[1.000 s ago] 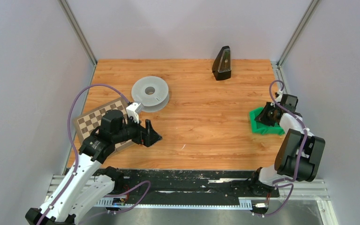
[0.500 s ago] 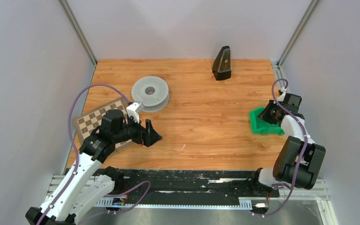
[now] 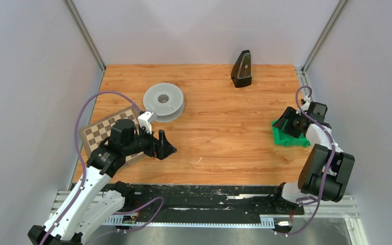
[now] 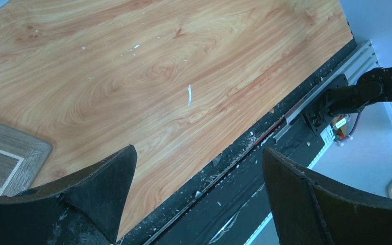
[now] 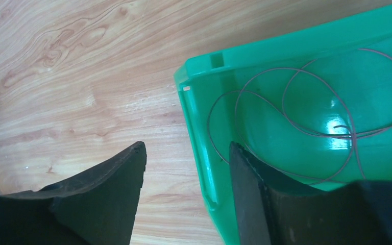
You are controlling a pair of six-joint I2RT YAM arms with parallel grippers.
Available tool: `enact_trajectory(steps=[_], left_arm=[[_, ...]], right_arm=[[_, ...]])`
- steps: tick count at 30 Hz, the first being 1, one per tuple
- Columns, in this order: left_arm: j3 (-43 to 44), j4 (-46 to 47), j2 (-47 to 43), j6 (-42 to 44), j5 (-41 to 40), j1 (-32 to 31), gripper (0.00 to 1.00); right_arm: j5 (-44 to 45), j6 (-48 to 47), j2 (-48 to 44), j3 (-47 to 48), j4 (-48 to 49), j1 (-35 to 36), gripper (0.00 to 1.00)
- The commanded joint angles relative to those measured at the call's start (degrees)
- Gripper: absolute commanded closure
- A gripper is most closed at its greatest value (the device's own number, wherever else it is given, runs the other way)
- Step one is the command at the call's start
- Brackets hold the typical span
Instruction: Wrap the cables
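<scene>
A thin reddish cable [image 5: 345,136] lies in loose loops inside the green bin [image 5: 286,43], which stands at the table's right edge [image 3: 285,139]. My right gripper [image 5: 188,148] is open and straddles the bin's left wall, one finger inside the bin and one over the wood, with nothing held. In the top view it [image 3: 289,121] hangs over the bin's back-left corner. A grey translucent spool [image 3: 164,100] lies flat at the back left. My left gripper [image 3: 164,145] is open and empty, well above bare wood [image 4: 199,150] near the table's front edge.
A checkerboard [image 3: 99,130] lies under the left arm, its corner showing in the left wrist view [image 4: 10,153]. A black wedge-shaped object [image 3: 242,69] stands at the back centre. Grey walls close in both sides. A black rail [image 3: 209,191] runs along the front.
My right gripper has opened from shut, and its wrist has shifted slightly over the bin. The left arm has not moved.
</scene>
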Motion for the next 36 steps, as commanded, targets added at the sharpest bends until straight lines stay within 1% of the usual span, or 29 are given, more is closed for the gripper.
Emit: enact_trajectory(steps=[1, 6, 14, 16, 18, 20, 23, 27, 29, 36], left_arm=[[0.6, 1.2, 0.1, -0.1, 0.7, 0.3, 0.0], [0.6, 1.2, 0.2, 0.0, 0.7, 0.3, 0.0], [0.7, 1.1, 0.0, 0.0, 0.3, 0.3, 0.0], [0.6, 1.1, 0.0, 0.0, 0.4, 0.3, 0.0], [0.8, 1.1, 0.0, 0.0, 0.4, 0.3, 0.0], [0.7, 1.1, 0.0, 0.0, 0.4, 0.3, 0.0], [0.7, 1.1, -0.1, 0.0, 0.6, 0.3, 0.0], [0.6, 1.2, -0.2, 0.0, 0.5, 0.3, 0.0], [0.6, 1.2, -0.1, 0.0, 0.7, 0.3, 0.0], [0.7, 1.2, 0.1, 0.0, 0.8, 0.3, 0.0]], right_arm=[[-3.5, -1.6, 1.0, 1.0, 0.8, -0.3, 0.38], [-4.3, -1.5, 2.5, 0.2, 2.3, -0.3, 0.39], [-3.5, -1.8, 4.7, 0.5, 3.2, -0.3, 0.47], [-2.8, -1.8, 4.6, 0.5, 3.2, -0.3, 0.52], [-2.2, -1.8, 4.5, 0.5, 3.2, -0.3, 0.6], [-1.2, -1.7, 4.3, 0.3, 3.2, -0.3, 0.7], [0.7, -1.6, 3.5, 0.1, 3.3, -0.3, 0.86], [3.1, -1.1, 1.2, 0.1, 3.4, -0.3, 0.98], [3.6, -0.5, 0.3, 0.3, 3.6, -0.3, 1.0], [4.9, 1.4, -0.8, 0.6, 4.1, -0.3, 1.0]])
